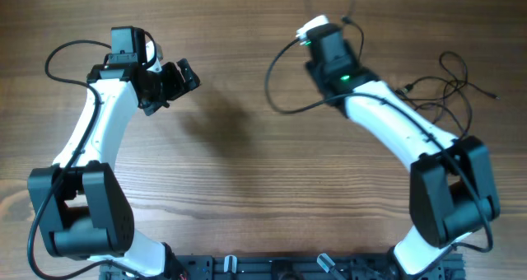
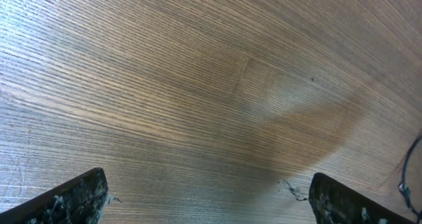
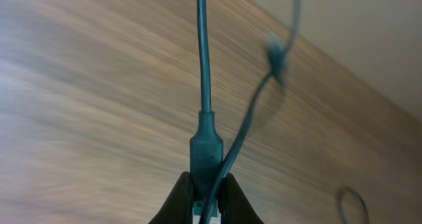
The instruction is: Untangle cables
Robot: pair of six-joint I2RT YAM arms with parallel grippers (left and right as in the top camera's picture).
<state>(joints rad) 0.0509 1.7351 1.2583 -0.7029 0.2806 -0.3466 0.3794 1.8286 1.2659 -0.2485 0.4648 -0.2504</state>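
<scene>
The left arm [image 1: 97, 123] rises from the near edge of the table [image 1: 247, 173] and bends in toward the table's middle. The left gripper [image 1: 174, 81] hangs over the table's left half, its fingers [image 2: 72, 199] spread wide apart. The right arm [image 1: 395, 123] stretches toward the table's far side, and the right gripper [image 1: 317, 25] is pinched tight on the plug of a cable [image 3: 201, 53].

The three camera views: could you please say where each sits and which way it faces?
Overhead: above the table, facing down; left gripper, right gripper, cables.
Left wrist: on left arm, facing the bare table; open fingers.
Right wrist: on right arm, facing along the table; fingers shut on cable plug.
Shared: overhead and right wrist show that cable.
</scene>
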